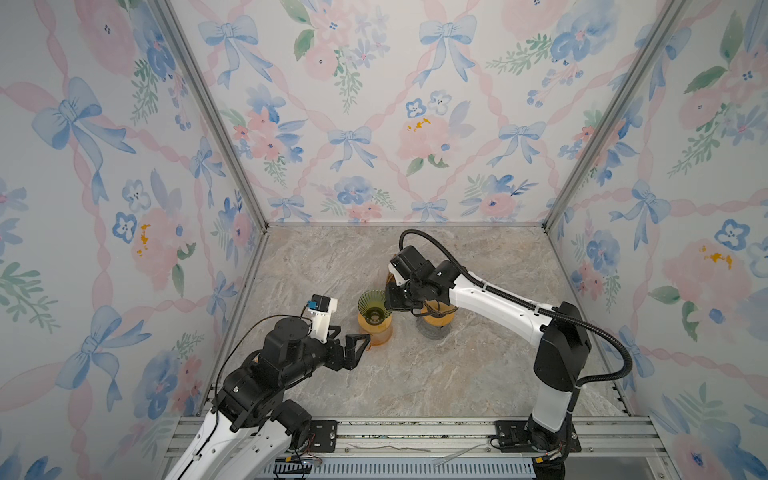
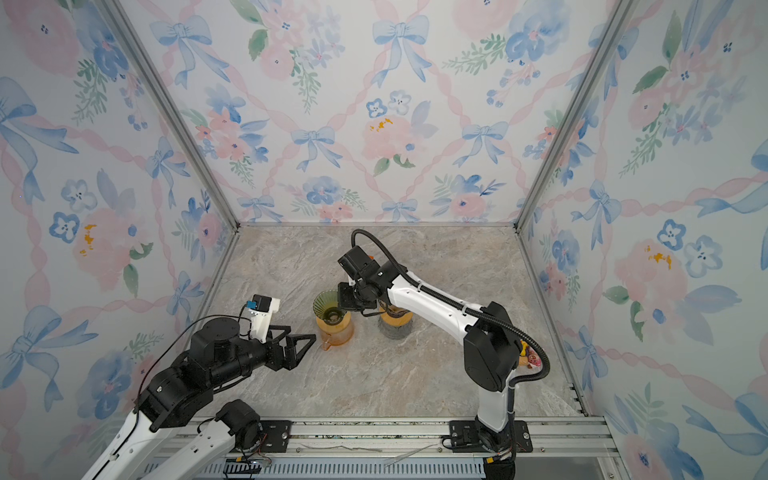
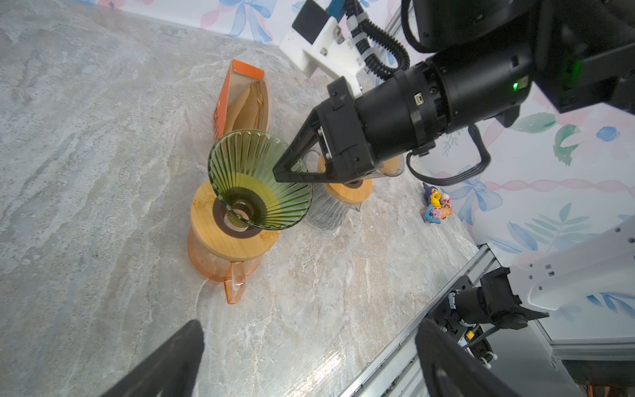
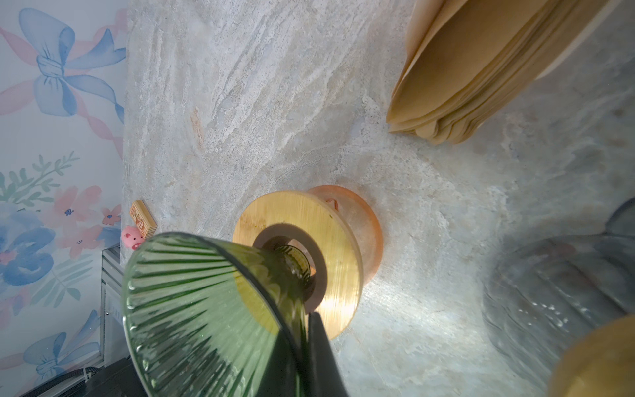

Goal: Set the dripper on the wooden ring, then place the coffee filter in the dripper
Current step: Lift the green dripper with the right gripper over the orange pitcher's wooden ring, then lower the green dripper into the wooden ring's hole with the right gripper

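R claw [image 3: 280, 175]: pinched on rim wall of green dripper [image 3: 247, 172], holding it tilted over wood collar [image 3: 213, 230] of orange carafe [image 3: 209, 264]; prob. seating it so a filter gets a steady cup
L claw [image 1: 354, 333]: spread wide, empty; carafe handle [image 3: 234, 285] just ahead of its tips, looks ready to steady the base
Filters [image 3: 252, 106]: stacked upright in open orange box [image 3: 223, 99], beyond dripper from L claw; none taken yet
Next: dripper prob. needs to sit level first, then R claw can let go & fetch a filter

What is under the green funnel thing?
A round wooden lid with a hole, sitting on an orange glass carafe. The green dripper leans tilted over it, its rim pinched by the right gripper. The lid hides the carafe's inside.
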Robot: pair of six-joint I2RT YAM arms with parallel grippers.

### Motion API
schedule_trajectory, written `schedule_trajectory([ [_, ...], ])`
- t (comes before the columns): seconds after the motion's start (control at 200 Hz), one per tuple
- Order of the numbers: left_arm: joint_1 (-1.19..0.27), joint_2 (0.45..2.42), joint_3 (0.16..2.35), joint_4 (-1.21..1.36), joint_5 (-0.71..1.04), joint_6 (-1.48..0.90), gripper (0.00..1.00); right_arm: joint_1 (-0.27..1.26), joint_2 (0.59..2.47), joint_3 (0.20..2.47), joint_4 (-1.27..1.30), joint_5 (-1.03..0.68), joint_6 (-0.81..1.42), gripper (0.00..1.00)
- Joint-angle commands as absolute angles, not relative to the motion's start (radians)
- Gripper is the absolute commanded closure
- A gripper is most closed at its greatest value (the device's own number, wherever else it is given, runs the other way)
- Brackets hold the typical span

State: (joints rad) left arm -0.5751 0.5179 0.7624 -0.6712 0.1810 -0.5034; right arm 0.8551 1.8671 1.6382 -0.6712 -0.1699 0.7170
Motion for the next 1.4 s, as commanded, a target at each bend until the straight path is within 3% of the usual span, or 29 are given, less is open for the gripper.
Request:
schedule_trajectory([
  [0.0,-0.57,0.554,0.781,-0.619,0.215,-0.455,0.02,0.842,1.883,1.651,-0.65,-0.184,0.728,0.93],
  [1.395,-0.569,0.566,0.742,-0.555,0.202,-0.459,0.02,0.867,1.932,1.695,-0.738,-0.116,0.706,0.92],
])
